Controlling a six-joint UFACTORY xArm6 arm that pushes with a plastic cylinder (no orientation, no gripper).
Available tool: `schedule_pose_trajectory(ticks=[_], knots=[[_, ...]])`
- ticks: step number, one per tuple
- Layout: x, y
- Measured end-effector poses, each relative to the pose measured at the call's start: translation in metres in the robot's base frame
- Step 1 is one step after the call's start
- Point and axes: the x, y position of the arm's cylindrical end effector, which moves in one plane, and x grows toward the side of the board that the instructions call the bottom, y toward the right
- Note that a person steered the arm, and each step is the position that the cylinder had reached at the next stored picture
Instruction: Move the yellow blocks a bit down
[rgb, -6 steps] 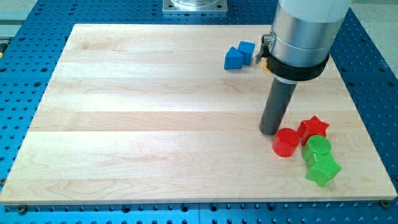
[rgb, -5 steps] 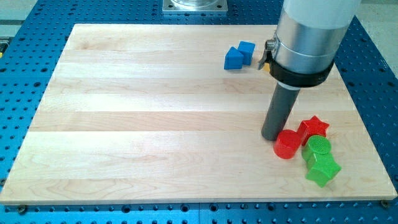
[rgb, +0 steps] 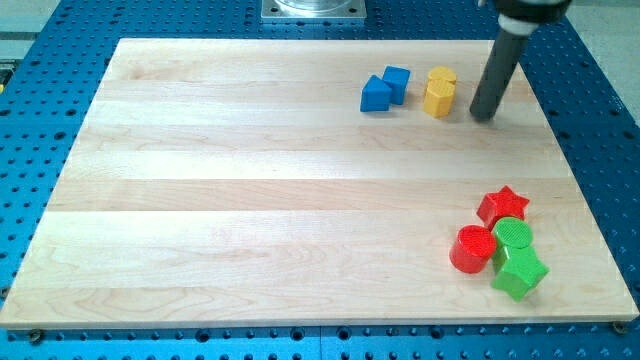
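Note:
Two yellow blocks (rgb: 439, 91), roughly hexagonal or cylindrical, stand near the view's top right of the wooden board (rgb: 250, 190). One is right behind the other. My tip (rgb: 483, 116) rests on the board just to the right of them, a small gap apart. The rod rises from there toward the view's top edge.
Two blue blocks (rgb: 385, 88) sit touching just left of the yellow blocks. At the view's bottom right is a cluster: a red star (rgb: 502, 205), a red cylinder (rgb: 472, 249), a green cylinder (rgb: 512, 236) and a green star-like block (rgb: 519, 272).
My tip has moved from beside the red cylinder up to the right of the yellow blocks, which now show. The red cylinder sits lower than before, against the green blocks.

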Motion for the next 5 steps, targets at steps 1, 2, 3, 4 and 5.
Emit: schedule_pose_trajectory(ticks=[1,2,3,4,5], knots=[[-0.051,-0.01],[-0.037,-0.082],[-0.002,-0.103],[0.0,-0.091],[0.012,-0.093]])
